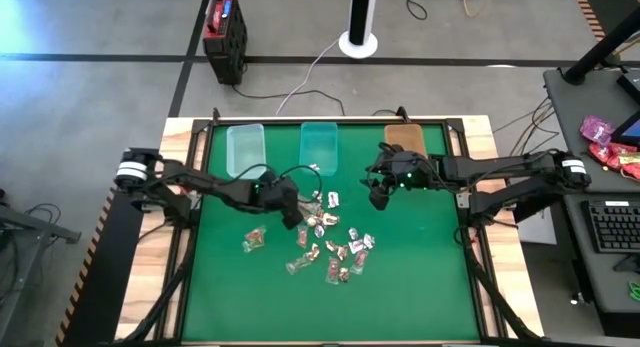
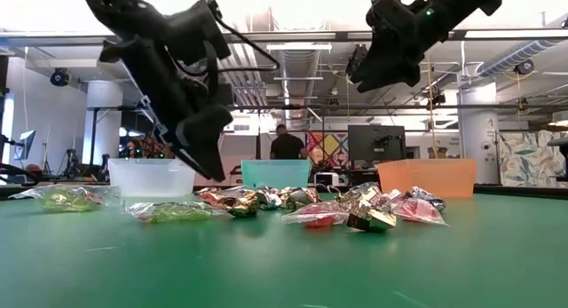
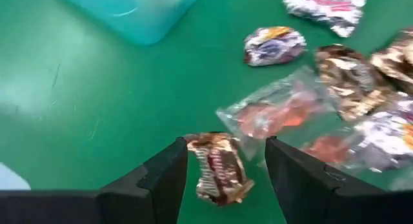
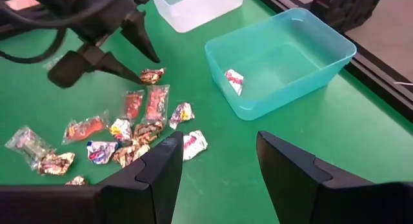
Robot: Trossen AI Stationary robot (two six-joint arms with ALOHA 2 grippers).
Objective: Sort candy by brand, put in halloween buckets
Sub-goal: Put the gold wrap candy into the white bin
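left gripper over a gold-brown sweet

the left gripper point(image 3: 226, 169) has its jaws spread on either side of a small gold-brown wrapped sweet point(image 3: 218, 167) lying on the green table mat point(image 1: 420, 287), at the edge of the scattered wrapped candy pile point(image 1: 325, 242). the right gripper point(image 4: 216, 162), jaws spread and empty, hangs above the mat near the teal translucent rectangular plastic bin point(image 4: 284, 59), which holds one silvery-white wrapped sweet point(image 4: 234, 80). the pale clear bin point(image 1: 245, 147) and orange bin point(image 1: 406, 139) flank it.

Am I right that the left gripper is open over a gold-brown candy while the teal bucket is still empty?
Not quite: the right wrist view shows the teal bucket already holds one wrapped candy. The left gripper is indeed open around a gold-brown candy.
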